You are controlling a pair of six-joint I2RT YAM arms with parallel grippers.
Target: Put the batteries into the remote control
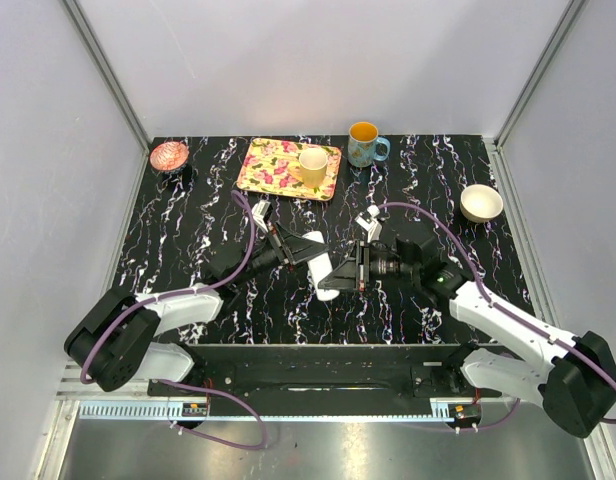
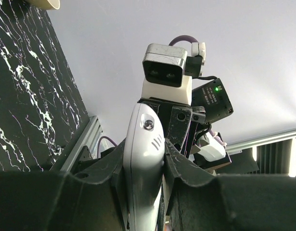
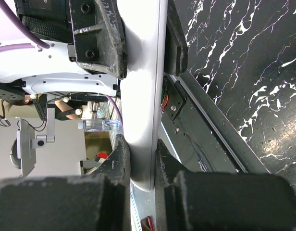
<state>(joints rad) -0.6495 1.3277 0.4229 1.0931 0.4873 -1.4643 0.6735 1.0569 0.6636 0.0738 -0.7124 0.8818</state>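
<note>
Overhead view: a black marbled worktop (image 1: 178,240) w/ two robot arms reaching in to meet at centre. Back left sits a pink bowl (image 1: 169,155); next to it is a floral tray (image 1: 273,165) carrying a pale cup (image 1: 313,165). In front of these, the L hand (image 1: 302,250) is pressed together on the remote control (image 1: 323,275), a slim white bar held up off the worktop approx mid-scene, at a tilt. The L wrist cam shows its fingers (image 2: 179,168) clamped on both long sides of the bar. Just right of that, the R hand (image 1: 352,272) faces the L one and pinches the same bar. The R wrist cam shows both of its own fingers (image 3: 120,163) tight on the remote's edges, further along the bar from the L grip. Further right are a blue mug (image 1: 366,146) at the back and a white bowl (image 1: 481,203) near the R edge. No batteries can be made out in any view, and the remote's dark recess isn't visible. Judged step: early, a two-hand regrip or handover of the remote, prob. to bring its battery bay into reach; nothing looks loaded. The next move prob. needs one hand to hold firm while the other lets go or works the cover, w/o twisting the bar btwn two grips. Then the batteries have to be found.
</note>
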